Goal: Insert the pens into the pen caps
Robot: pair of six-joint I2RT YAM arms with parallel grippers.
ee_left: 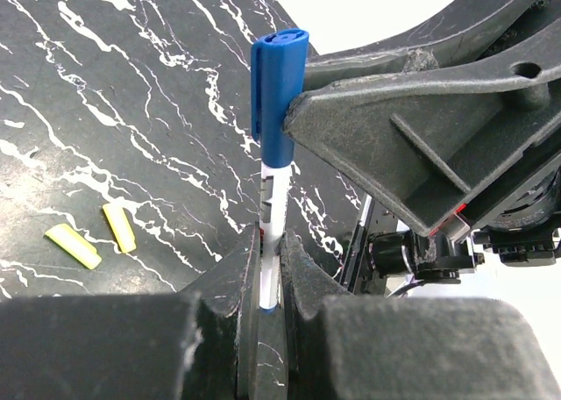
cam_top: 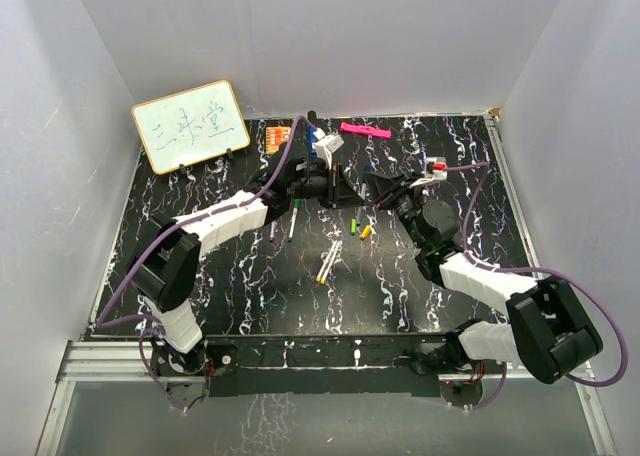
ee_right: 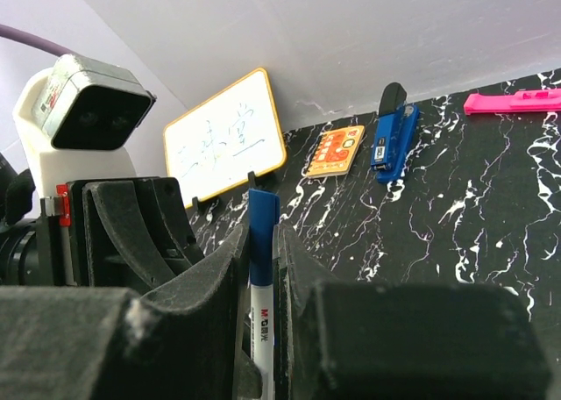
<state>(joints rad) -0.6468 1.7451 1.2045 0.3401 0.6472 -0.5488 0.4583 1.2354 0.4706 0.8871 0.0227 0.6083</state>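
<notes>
My left gripper is shut on the white barrel of a pen that stands upright. A blue pen cap sits on the pen's top end. My right gripper is shut on this blue cap, with the barrel showing below it. In the top view the two grippers meet above the middle of the table. Loose pens lie at the centre and to the left. A yellow cap and a green cap lie near them. Two yellow caps show in the left wrist view.
A small whiteboard stands at the back left. An orange card, a blue stapler and a pink bar lie along the back of the black marbled table. White walls enclose the table.
</notes>
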